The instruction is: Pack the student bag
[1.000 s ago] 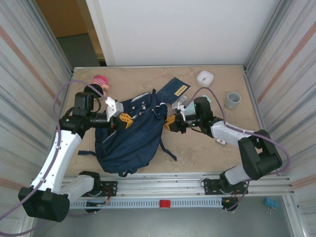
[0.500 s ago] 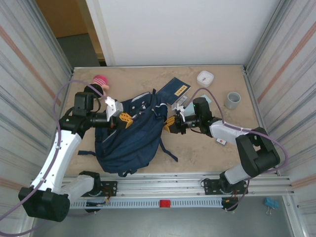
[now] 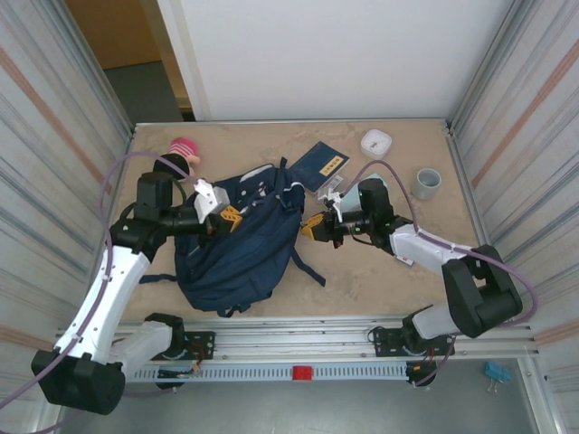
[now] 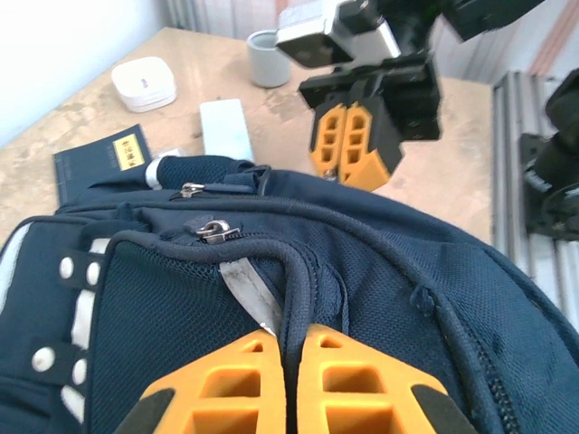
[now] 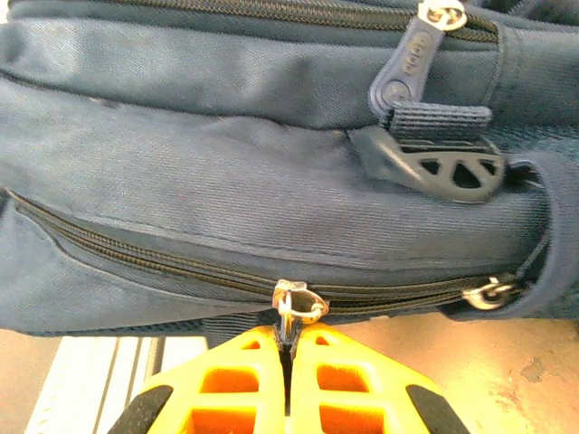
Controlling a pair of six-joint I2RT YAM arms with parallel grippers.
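- At the left flank of the student bag (image 3: 240, 258), the left pincer (image 3: 226, 217) is clamped tight. In its wrist view the orange fingers (image 4: 226, 389) nip a dark corded rim of the bag's opening, with a sliver of grey lining just ahead of them.
- Opposite it, the right pincer (image 3: 314, 226) is also closed. Its wrist view shows the fingers (image 5: 217, 389) pressed together on a small metal zipper pull (image 5: 291, 307) at the bag's lower zip.
- The bag lies slanted across the middle-left of the surface (image 3: 380, 280), held between the two pincers. Its top points to the far right and its bottom to the near left.
- One dark strap (image 3: 309, 267) trails on the near right side, and another pokes out at the near left.
- Just beyond the bag's top lies a navy booklet (image 3: 321, 165), with a pale block (image 4: 224, 128) beside it, close to the right pincer.
- A white box (image 3: 376, 142) sits near the far edge and a grey cup (image 3: 427, 183) near the right wall, both well apart from the bag.
- A pink object (image 3: 185, 149) sits at the far left, behind the left arm.
- Ribbed metal walls (image 3: 54, 181) close in both sides, and a rail (image 3: 298, 339) runs along the near edge.
- Bare surface lies to the near right of the bag, under the right forearm, and along the far edge between the pink object and the booklet.
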